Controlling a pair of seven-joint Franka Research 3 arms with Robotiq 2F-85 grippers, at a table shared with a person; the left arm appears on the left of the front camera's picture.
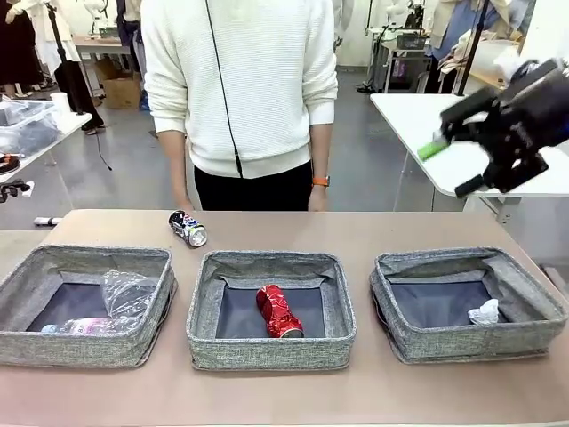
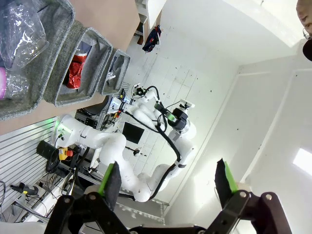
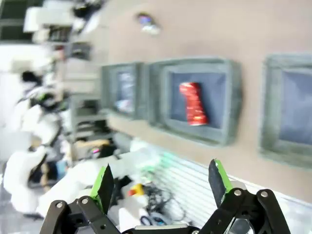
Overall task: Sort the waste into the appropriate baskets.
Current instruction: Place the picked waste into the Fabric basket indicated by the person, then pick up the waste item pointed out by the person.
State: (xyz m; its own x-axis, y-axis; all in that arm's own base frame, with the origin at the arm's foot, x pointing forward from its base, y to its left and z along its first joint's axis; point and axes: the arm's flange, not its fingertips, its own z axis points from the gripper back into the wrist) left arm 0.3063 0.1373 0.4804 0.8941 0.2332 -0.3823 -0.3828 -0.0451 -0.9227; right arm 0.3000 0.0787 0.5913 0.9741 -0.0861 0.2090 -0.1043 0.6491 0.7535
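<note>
Right hand spread, empty, raised above right basket, paper wad inside | left hand spread, empty | your remaining pick: printed can lying on tabletop behind baskets, likely for middle basket beside red can

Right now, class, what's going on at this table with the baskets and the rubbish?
A waste-sorting job is partway done. The left basket holds a clear plastic bag and a bottle, the middle basket a red can, the right basket a white paper wad. A printed can lies on the table near the person. The right tool is raised, open and empty; the left tool is open too.
</note>
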